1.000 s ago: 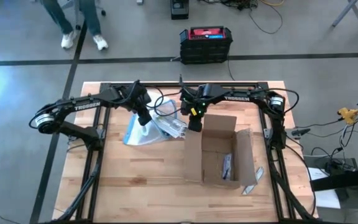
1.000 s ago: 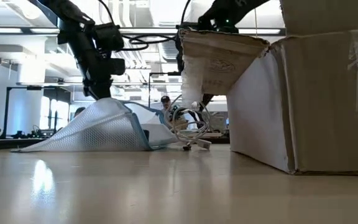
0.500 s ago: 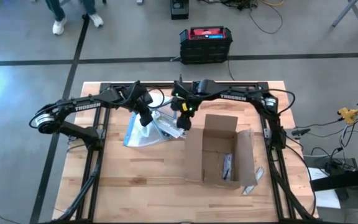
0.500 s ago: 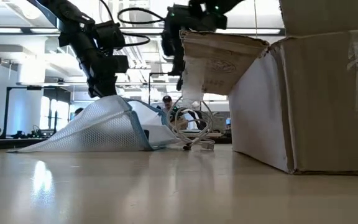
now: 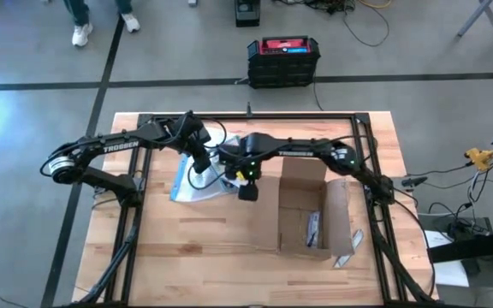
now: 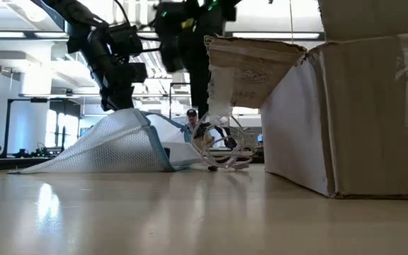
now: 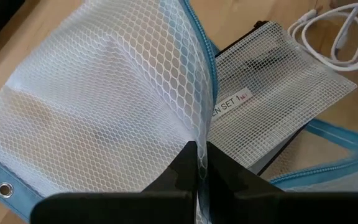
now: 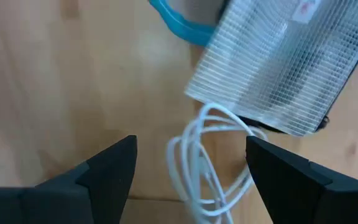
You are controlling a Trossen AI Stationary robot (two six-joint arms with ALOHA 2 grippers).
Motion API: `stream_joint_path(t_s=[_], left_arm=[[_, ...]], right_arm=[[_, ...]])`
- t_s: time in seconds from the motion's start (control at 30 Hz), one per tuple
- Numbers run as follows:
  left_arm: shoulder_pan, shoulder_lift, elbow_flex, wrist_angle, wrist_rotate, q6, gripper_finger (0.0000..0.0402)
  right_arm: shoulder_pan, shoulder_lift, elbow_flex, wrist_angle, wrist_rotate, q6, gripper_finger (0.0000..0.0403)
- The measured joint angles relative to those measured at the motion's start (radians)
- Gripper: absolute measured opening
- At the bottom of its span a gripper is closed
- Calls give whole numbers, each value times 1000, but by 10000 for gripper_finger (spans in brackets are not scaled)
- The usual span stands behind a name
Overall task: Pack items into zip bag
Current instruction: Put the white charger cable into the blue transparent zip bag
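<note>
Two dark arms reach over the wooden desk [image 5: 187, 248] in the high view. The left pincer [image 5: 198, 166] sits on the zip bag [image 5: 187, 184], a pale mesh pouch edged in blue, lying left of the cardboard box [image 5: 302, 210]. The right pincer [image 5: 246, 192] hangs between bag and box.

Low view: the left pincer [image 6: 122, 99] pinches the bag's top, pulling the zip bag [image 6: 112, 149] up into a tent. A looped white cable [image 6: 222, 145], one of the items, lies on the desk just beside the bag, near the box [image 6: 346, 106].

Left wrist view: the left pincer [image 7: 197, 165] is pressed together on a fold of the zip bag [image 7: 104, 106]. A smaller mesh pouch [image 7: 278, 93] lies partly inside its blue-edged mouth.

Right wrist view: the right pincer [image 8: 191, 168] is spread wide, holding nothing, above the white cable [image 8: 207, 168], which touches the small pouch [image 8: 278, 68].
</note>
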Motion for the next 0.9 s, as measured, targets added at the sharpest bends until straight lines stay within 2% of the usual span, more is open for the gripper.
stream_joint_path(t_s=[0.17,0.3,0.43,0.6,0.9], left_arm=[[0,0,0,2,-2,2,0],[0,0,0,10,-3,3,0],[0,0,-2,15,-3,2,0],[0,0,-4,19,-3,-18,0],[0,-1,-7,18,-3,-20,0]], right_arm=[[-2,47,37,-110,11,-98,277],[2,87,29,-172,46,-136,244],[-1,84,27,-169,79,-130,168],[-1,70,33,-180,130,-137,23],[0,-47,34,-125,150,-61,2]])
